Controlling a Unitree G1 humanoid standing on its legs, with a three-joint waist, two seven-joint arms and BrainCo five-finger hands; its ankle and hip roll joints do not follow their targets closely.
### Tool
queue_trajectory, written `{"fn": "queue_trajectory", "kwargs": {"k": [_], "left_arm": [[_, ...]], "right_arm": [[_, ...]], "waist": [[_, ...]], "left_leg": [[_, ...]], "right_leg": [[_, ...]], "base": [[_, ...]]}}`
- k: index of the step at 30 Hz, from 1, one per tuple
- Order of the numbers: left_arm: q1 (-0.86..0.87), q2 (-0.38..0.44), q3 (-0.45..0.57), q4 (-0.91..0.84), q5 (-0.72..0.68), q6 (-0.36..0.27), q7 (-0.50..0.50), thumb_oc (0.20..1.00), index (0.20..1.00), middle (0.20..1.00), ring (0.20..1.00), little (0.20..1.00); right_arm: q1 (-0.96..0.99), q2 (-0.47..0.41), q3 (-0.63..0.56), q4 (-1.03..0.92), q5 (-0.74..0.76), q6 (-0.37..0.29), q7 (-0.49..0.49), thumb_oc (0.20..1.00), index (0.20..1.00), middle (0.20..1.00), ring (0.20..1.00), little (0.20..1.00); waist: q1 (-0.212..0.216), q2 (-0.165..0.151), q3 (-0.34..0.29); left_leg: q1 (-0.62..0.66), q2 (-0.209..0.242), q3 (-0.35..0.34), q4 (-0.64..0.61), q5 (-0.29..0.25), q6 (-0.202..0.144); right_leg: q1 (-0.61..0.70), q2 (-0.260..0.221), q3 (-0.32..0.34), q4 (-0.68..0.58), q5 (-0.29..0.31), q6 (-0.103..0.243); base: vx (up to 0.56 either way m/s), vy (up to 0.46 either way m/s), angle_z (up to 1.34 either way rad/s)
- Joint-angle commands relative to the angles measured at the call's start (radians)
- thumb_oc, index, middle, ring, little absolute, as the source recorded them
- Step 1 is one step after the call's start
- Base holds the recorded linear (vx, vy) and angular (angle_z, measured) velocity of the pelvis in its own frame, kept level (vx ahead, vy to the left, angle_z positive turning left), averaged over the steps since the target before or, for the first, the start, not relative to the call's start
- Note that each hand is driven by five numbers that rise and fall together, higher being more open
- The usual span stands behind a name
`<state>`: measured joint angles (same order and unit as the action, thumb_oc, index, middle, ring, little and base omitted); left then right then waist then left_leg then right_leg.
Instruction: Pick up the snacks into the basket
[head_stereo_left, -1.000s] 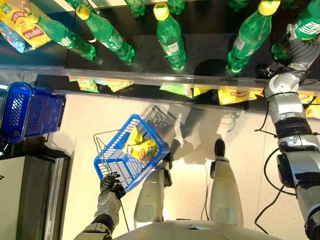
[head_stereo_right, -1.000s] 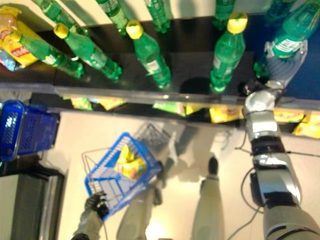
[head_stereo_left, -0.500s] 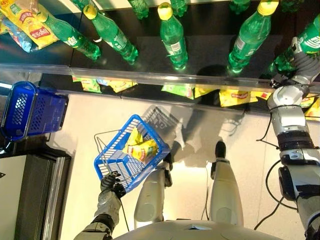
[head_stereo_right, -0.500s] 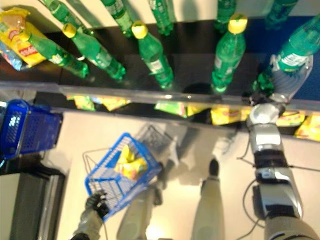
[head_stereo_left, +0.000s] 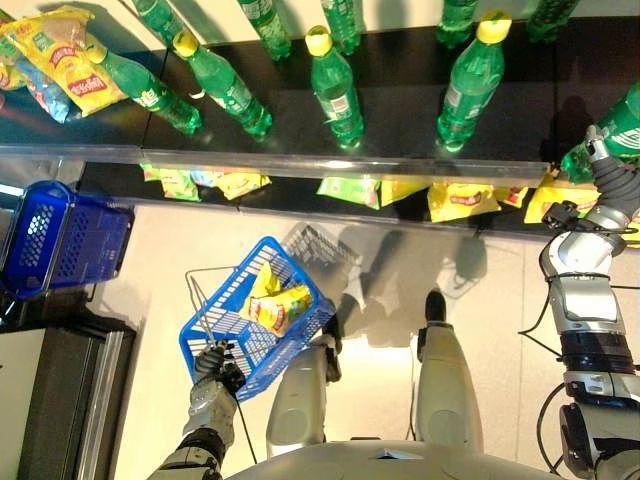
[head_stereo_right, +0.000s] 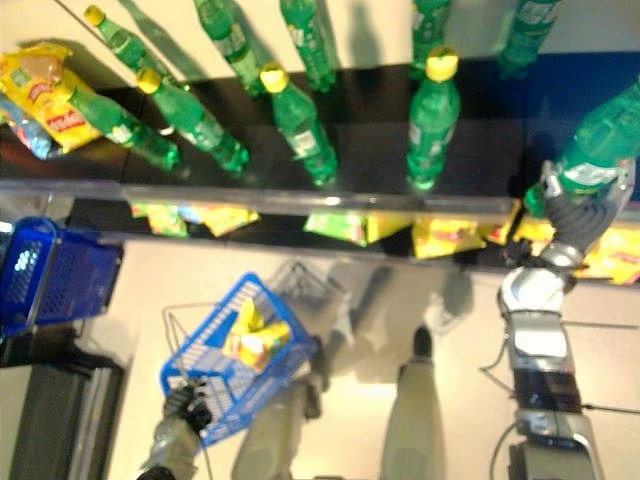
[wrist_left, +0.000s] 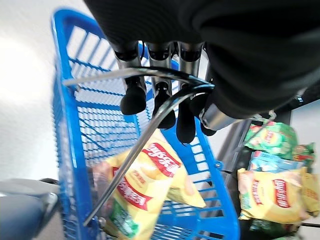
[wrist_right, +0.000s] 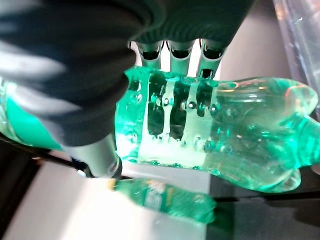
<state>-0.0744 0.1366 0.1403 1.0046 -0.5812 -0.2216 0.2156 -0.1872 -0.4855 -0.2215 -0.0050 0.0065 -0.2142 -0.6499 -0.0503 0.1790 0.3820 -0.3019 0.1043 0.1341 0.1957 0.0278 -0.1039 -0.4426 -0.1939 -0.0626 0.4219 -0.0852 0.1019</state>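
Note:
My left hand (head_stereo_left: 212, 368) is shut on the wire handle (wrist_left: 150, 75) of a blue basket (head_stereo_left: 225, 335), which hangs tilted above the floor at the lower left. Yellow snack bags (head_stereo_left: 275, 305) lie inside it, with one bag (wrist_left: 150, 175) close under my fingers (wrist_left: 132, 95). At the right end of the shelf, my right hand (head_stereo_left: 612, 185) is shut on a green plastic bottle (head_stereo_left: 622, 125). The same bottle (wrist_right: 240, 130) shows in the right wrist view, with my fingers (wrist_right: 170, 55) curled round its far side.
Several green bottles (head_stereo_left: 335, 85) with yellow caps stand on the black shelf top. Yellow and green snack bags (head_stereo_left: 460, 200) lie on the shelf below, more bags (head_stereo_left: 60, 60) at the upper left. A second blue basket (head_stereo_left: 60, 240) and a dark cabinet (head_stereo_left: 60, 400) stand at the left.
The camera has shifted. My right hand has drawn back from the shelf towards me with the green bottle in it. The basket stays held in my left hand.

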Motion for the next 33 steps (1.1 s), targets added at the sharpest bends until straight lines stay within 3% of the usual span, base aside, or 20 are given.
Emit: {"fn": "queue_trajectory", "kwargs": {"k": [1, 8, 11, 17, 24, 25, 26, 31, 33], "left_arm": [[0.043, 0.137, 0.058, -0.027, -0.017, -0.074, 0.007, 0.2, 0.2, 0.2, 0.2, 0.2], [0.088, 0.168, 0.059, -0.134, 0.021, -0.087, -0.011, 0.2, 0.2, 0.2, 0.2, 0.2], [0.132, 0.208, 0.043, -0.235, 0.088, -0.1, -0.025, 0.2, 0.2, 0.2, 0.2, 0.2], [0.19, 0.231, 0.042, -0.393, 0.092, -0.104, -0.044, 0.2, 0.2, 0.2, 0.2, 0.2], [0.264, 0.25, 0.02, -0.602, 0.11, -0.103, -0.077, 0.2, 0.2, 0.2, 0.2, 0.2], [0.276, 0.253, 0.007, -0.687, 0.078, -0.099, -0.093, 0.2, 0.2, 0.2, 0.2, 0.2], [0.278, 0.253, 0.009, -0.69, 0.078, -0.097, -0.093, 0.2, 0.2, 0.2, 0.2, 0.2], [0.294, 0.298, -0.046, -0.924, 0.031, -0.09, -0.14, 0.2, 0.2, 0.2, 0.2, 0.2], [0.295, 0.311, -0.055, -0.956, 0.027, -0.088, -0.147, 0.2, 0.2, 0.2, 0.2, 0.2]], "right_arm": [[0.007, 0.004, -0.039, -0.229, -0.045, -0.15, 0.089, 0.2, 0.2, 0.2, 0.2, 0.2], [0.107, 0.026, 0.049, -0.372, 0.042, -0.197, 0.257, 0.2, 0.2, 0.2, 0.2, 0.2], [0.134, 0.023, 0.128, -0.441, 0.125, -0.218, 0.37, 0.2, 0.2, 0.2, 0.2, 0.2], [0.127, 0.034, 0.266, -0.516, 0.246, -0.215, 0.487, 0.2, 0.2, 0.2, 0.2, 0.2], [0.041, 0.066, 0.403, -0.496, 0.321, -0.194, 0.531, 0.2, 0.2, 0.2, 0.2, 0.2], [-0.015, 0.086, 0.463, -0.461, 0.311, -0.177, 0.528, 0.2, 0.2, 0.2, 0.2, 0.2], [-0.018, 0.087, 0.465, -0.458, 0.311, -0.179, 0.527, 0.2, 0.2, 0.2, 0.2, 0.2], [-0.16, 0.173, 0.607, -0.321, 0.251, -0.142, 0.498, 0.2, 0.2, 0.2, 0.2, 0.2], [-0.179, 0.188, 0.628, -0.294, 0.233, -0.138, 0.495, 0.2, 0.2, 0.2, 0.2, 0.2]], "waist": [[-0.018, -0.068, -0.112], [-0.014, -0.114, -0.135], [0.004, -0.139, -0.153], [0.041, -0.171, -0.175], [0.101, -0.193, -0.178], [0.132, -0.199, -0.172], [0.127, -0.2, -0.171], [0.214, -0.205, -0.15], [0.224, -0.205, -0.145]], "left_leg": [[0.008, -0.023, -0.006, 0.123, -0.102, 0.056], [0.067, -0.015, -0.02, 0.106, -0.102, 0.051], [0.087, -0.015, -0.031, 0.096, -0.099, 0.052], [0.095, -0.022, -0.059, 0.082, -0.09, 0.054], [0.078, -0.044, -0.113, 0.072, -0.077, 0.06], [0.064, -0.053, -0.139, 0.069, -0.069, 0.062], [0.063, -0.054, -0.141, 0.07, -0.069, 0.062], [0.022, -0.088, -0.216, 0.061, -0.045, 0.066], [0.016, -0.095, -0.23, 0.061, -0.042, 0.067]], "right_leg": [[0.096, 0.044, 0.016, -0.08, 0.054, 0.006], [0.169, 0.047, -0.007, -0.103, 0.044, 0.006], [0.204, 0.046, -0.031, -0.116, 0.043, 0.008], [0.24, 0.035, -0.075, -0.132, 0.039, 0.012], [0.265, 0.015, -0.139, -0.139, 0.034, 0.015], [0.272, 0.006, -0.165, -0.137, 0.032, 0.016], [0.273, 0.006, -0.168, -0.137, 0.032, 0.016], [0.292, -0.017, -0.259, -0.14, 0.028, 0.014], [0.297, -0.023, -0.275, -0.139, 0.027, 0.015]], "base": [[0.03, -0.032, 0.0], [0.02, -0.033, 0.0], [0.03, -0.029, 0.15], [0.02, -0.01, 0.14], [0.01, -0.013, 0.32], [-0.01, -0.025, 0.33], [-0.02, -0.029, 0.57], [0.0, -0.027, 0.51], [0.01, -0.015, 0.67]]}}
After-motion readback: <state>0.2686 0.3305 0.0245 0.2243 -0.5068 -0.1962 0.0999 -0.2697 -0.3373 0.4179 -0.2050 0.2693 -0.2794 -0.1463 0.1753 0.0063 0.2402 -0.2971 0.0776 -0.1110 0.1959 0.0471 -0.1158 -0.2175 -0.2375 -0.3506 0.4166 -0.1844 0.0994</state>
